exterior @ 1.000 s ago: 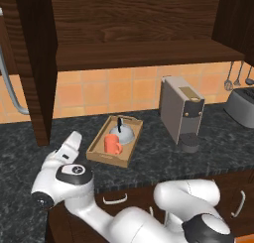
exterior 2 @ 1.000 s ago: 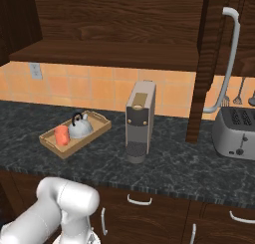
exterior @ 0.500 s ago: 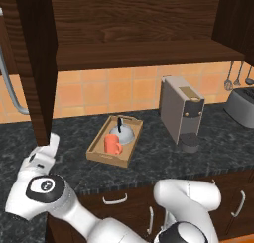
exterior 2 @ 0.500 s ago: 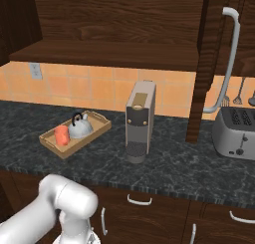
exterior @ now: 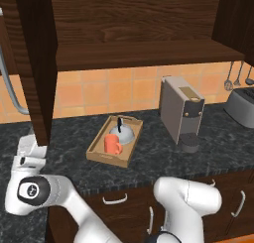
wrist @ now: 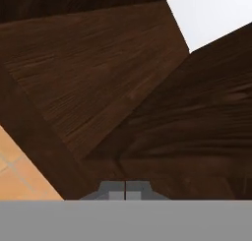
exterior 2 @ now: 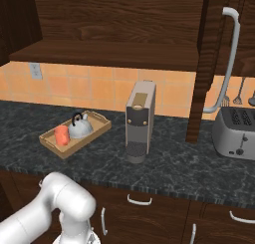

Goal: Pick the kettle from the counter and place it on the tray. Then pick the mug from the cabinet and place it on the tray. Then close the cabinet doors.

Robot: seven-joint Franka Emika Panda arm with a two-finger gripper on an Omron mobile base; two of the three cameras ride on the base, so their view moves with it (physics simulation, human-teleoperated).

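Your arm has swung further left and lower over the last second: the white wrist that stood near the tray's left end now sits at the far left of the left base view, with the end effector (exterior: 30, 147) tucked right under the bottom edge of the left cabinet door (exterior: 37, 63). Its jaws are pressed together, gripping nothing; in the hand view the end effector looks straight at dark wood grain at close range.

Nothing else has shifted. The kettle (exterior: 121, 135) and the mug (exterior: 112, 144) both sit in the tray (exterior: 97, 154) on the bench (exterior: 163, 152), the mug just nearer and left of the kettle. So both placements look done, and you are lining up for the last step: pushing that left door shut. The right door (exterior 2: 205, 63) also stands open, well to the right beyond the coffee machine (exterior 2: 139, 121).
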